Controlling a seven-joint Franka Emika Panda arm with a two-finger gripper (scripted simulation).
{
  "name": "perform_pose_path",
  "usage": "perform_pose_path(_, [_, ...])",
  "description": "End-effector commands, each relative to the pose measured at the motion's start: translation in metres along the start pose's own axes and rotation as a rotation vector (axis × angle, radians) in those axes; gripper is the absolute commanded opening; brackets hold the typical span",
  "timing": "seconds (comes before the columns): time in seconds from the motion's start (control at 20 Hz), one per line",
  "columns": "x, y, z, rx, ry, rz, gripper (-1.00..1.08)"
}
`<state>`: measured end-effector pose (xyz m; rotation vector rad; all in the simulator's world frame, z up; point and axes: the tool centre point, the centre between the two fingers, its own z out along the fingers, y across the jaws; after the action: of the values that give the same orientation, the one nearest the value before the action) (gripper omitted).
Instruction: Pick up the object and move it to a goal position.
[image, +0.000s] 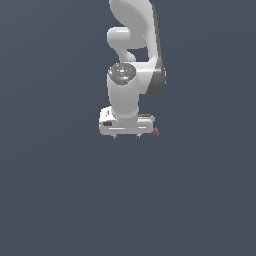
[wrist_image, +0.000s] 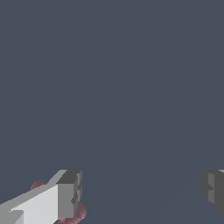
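- Maroon lump, the object, sits on the plain grey floor, peeking out at the hand's end toward the exterior view's right.
- Gripper is spread wide and holds nothing; the wrist view shows two fingertips far apart with bare floor between them.
- The object lies outside the gap, behind and beside one finger, mostly hidden by it. It looks to be just beside or touching that finger's outer face; I cannot tell which.
- Main risk: closing now catches only air. Cause: the hand is offset sideways from the object.
- Second risk: a straight descent from here sets that finger down on top of the lump or shoves it away, since the finger covers part of it.
- Third risk: the shape is lumpy and small against the pads, so an off-centre pinch could squirt it out or let it roll.
- Judgement: the hand needs a sideways shift to bring the lump between the fingers before any squeeze.
- No goal marker shows in either view, so the carry direction cannot be checked from here.
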<state>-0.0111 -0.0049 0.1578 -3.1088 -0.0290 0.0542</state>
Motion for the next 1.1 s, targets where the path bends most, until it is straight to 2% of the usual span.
perform_pose_path(0.0, [-0.003,-0.005,0.004,-0.003,0.000,-0.038,1.00])
perform_pose_path(0.4, [-0.024,-0.032,0.026,-0.020,0.002,-0.250,1.00])
perform_pose_path(1.05, [-0.088,-0.095,0.073,-0.045,0.007,-0.781,1.00])
